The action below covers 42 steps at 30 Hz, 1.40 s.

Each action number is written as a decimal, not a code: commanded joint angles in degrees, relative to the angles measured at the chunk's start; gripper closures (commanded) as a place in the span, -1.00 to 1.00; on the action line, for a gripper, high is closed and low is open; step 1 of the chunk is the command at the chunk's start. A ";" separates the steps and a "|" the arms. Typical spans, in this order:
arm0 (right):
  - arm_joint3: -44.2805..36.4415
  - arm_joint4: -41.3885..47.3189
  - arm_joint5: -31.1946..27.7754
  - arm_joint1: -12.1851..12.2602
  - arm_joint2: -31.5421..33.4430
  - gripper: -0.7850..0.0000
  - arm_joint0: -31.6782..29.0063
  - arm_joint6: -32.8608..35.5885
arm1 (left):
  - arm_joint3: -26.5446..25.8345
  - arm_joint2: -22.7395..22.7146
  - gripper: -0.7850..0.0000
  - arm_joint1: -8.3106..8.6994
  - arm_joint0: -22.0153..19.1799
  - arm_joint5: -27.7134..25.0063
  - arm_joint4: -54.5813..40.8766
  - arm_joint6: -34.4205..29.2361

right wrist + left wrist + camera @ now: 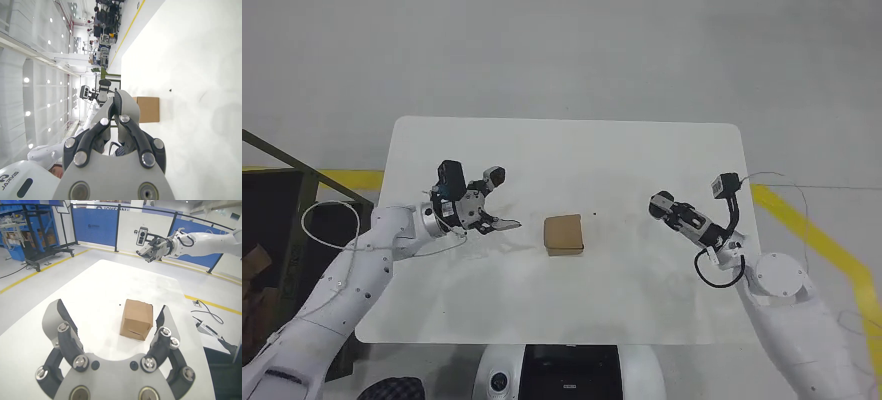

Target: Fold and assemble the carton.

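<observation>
Table (pixel 642 290) carries carton (pixel 137 318), tuck slit (pixel 134 332) facing left pincer (pixel 112 303).

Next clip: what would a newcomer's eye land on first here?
A small brown carton, closed up as a box, sits at the middle of the white table. The left pincer faces it wide open without touching it. The right pincer is shut on the opposite side.

Noted right gripper (pixel 115 100) over white tabletop (pixel 189 56), jaws pressed together, nothing held. Noted closed brown carton (pixel 149 109) resting on tabletop beyond gripper tips, clear of them, one edge hidden behind gripper. Noted dark speck (pixel 170 90) near carton.
</observation>
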 commanded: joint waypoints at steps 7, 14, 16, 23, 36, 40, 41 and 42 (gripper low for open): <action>4.02 -7.18 -3.26 -0.03 2.97 1.00 2.37 -8.01 | -3.98 -8.53 -1.00 1.68 3.85 1.37 -6.93 -9.61; 4.23 -10.91 -4.11 0.00 6.35 1.00 1.41 -15.27 | -7.10 -16.22 -1.00 2.85 8.16 4.28 -11.86 -15.55; 4.01 -11.80 -4.13 -0.04 6.86 1.00 1.19 -16.65 | -7.25 -18.13 -1.00 3.10 8.81 4.54 -13.07 -16.98; 4.94 -15.25 -5.85 -0.24 7.88 1.00 1.25 -20.21 | -7.22 -22.12 -1.00 3.46 9.60 5.64 -16.44 -21.77; 5.41 -18.13 -7.50 -0.52 9.22 0.41 1.10 -23.75 | -1.93 -21.94 -1.00 2.79 7.04 6.21 -21.06 -24.01; 5.41 -18.11 -7.49 -0.51 9.21 -0.21 1.10 -23.73 | -1.84 -21.87 -1.00 2.77 6.94 6.14 -21.02 -24.01; 5.41 -18.11 -7.49 -0.51 9.21 -0.36 1.10 -23.73 | -1.85 -21.87 -1.00 2.77 6.95 6.14 -21.02 -24.01; 5.41 -18.11 -7.49 -0.51 9.21 -0.46 1.10 -23.73 | -1.85 -21.88 -1.00 2.77 6.96 6.14 -21.02 -24.01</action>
